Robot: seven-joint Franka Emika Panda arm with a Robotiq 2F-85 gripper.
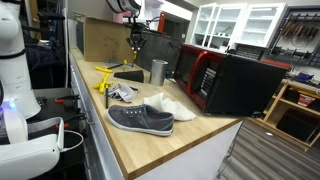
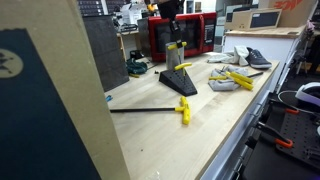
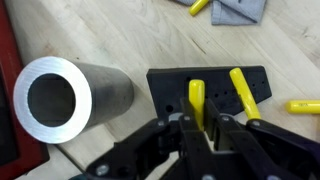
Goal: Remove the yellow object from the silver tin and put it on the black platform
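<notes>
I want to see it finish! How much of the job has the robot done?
Done: the silver tin looks empty, so the yellow object is out. In hand: the gripper pinches it over the black platform. Left: lower it and let go. Another yellow piece already lies there.

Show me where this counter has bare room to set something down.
Bare: the counter end past the shoe, away from the tin, and the wide stretch between the rod and the counter's edge. Crowded: around the platform and cloth, where the tool holds the yellow piece.
</notes>
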